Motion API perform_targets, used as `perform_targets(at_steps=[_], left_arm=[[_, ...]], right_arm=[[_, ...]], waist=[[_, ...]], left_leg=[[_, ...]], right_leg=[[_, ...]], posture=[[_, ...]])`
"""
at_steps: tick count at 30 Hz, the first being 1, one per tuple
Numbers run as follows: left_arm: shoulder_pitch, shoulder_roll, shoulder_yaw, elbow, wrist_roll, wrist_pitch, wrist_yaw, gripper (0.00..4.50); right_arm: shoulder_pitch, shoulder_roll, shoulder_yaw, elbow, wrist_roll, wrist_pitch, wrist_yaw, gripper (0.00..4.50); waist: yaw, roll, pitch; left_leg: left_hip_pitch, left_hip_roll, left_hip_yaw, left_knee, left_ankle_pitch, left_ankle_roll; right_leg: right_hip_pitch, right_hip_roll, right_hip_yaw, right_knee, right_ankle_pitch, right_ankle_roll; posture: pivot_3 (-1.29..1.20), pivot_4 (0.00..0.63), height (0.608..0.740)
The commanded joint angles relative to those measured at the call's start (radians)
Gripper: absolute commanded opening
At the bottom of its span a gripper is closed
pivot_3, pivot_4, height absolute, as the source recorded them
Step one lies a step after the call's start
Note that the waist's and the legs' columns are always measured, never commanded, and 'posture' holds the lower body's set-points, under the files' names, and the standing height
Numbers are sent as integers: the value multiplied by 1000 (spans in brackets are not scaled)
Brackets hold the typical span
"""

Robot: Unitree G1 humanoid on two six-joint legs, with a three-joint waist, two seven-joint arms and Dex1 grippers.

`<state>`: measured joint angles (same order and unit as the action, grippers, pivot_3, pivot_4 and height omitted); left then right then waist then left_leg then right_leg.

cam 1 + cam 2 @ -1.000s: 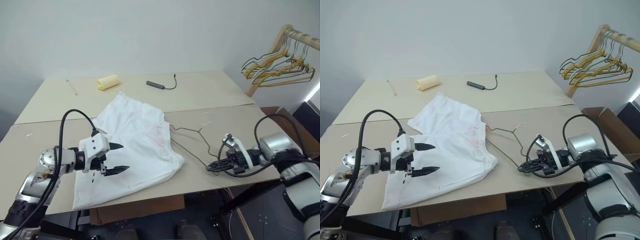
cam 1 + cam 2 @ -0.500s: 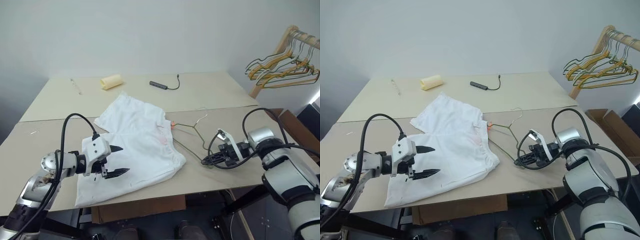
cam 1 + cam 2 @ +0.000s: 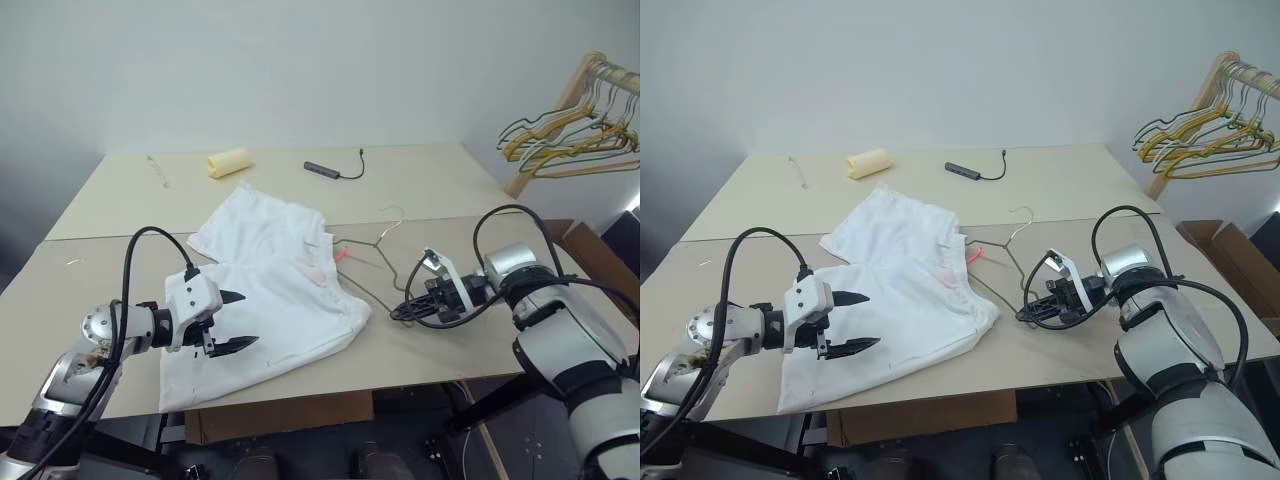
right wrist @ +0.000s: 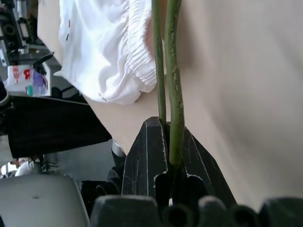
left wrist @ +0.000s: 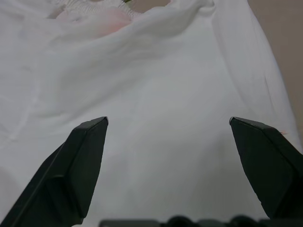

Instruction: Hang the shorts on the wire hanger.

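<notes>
Left wrist view: left gripper [image 5: 168,156] gapes wide just over the shorts [image 3: 270,290], holding nothing. Right gripper [image 3: 1025,315] pinches the hanger [image 3: 1002,252] corner, far end under the waistband; slide it slowly, left open above cloth.

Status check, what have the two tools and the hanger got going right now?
Left tool open over the shorts. Right tool shut on the wire hanger. Shorts not on hanger yet.
</notes>
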<state>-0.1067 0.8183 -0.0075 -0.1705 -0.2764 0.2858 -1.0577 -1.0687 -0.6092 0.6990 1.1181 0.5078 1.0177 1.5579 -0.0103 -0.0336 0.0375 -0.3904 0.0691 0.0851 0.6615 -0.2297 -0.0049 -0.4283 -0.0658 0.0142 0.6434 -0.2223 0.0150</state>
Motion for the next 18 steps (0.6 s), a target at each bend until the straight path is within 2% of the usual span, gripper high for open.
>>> perform_targets(at_steps=[1, 5, 10, 14, 18], left_arm=[[-13, 1, 6, -12, 6, -16, 5, 4454], [-22, -4, -9, -5, 18, -18, 10, 4454], [-29, -9, -20, 3, 28, -22, 9, 4454], [-30, -13, -24, 11, 38, -28, 9, 4454], [-27, -10, -33, 15, 61, -36, 12, 4454]], right_arm=[[-33, -23, 4, -19, 57, 1, 57, 0], [-58, 14, -13, 67, -18, -22, 57, 0], [-34, 5, 109, 14, -23, -102, 57, 0], [-90, 71, -61, 182, -105, -97, 44, 0], [-101, 101, -147, 220, -196, -114, 31, 0]], waist=[[0, 0, 0], [-2, 0, 0], [-2, 0, 0], [-3, 0, 0], [-1, 0, 0]], left_leg=[[0, 0, 0, 0, 0, 0], [1, 0, 0, 0, 0, 0], [0, 0, 0, 0, 0, 0], [0, 0, 0, 0, 0, 0], [0, 0, 0, 0, 0, 0]], right_leg=[[0, 0, 0, 0, 0, 0], [0, 0, 0, 1, 0, 0], [-1, 0, 0, 1, 0, 0], [-1, 0, 0, 2, 0, 0], [-1, 0, 0, 2, 0, -1]], posture=[[73, 0, 740], [71, 0, 740], [68, 0, 740], [70, 0, 740], [76, 0, 740]])
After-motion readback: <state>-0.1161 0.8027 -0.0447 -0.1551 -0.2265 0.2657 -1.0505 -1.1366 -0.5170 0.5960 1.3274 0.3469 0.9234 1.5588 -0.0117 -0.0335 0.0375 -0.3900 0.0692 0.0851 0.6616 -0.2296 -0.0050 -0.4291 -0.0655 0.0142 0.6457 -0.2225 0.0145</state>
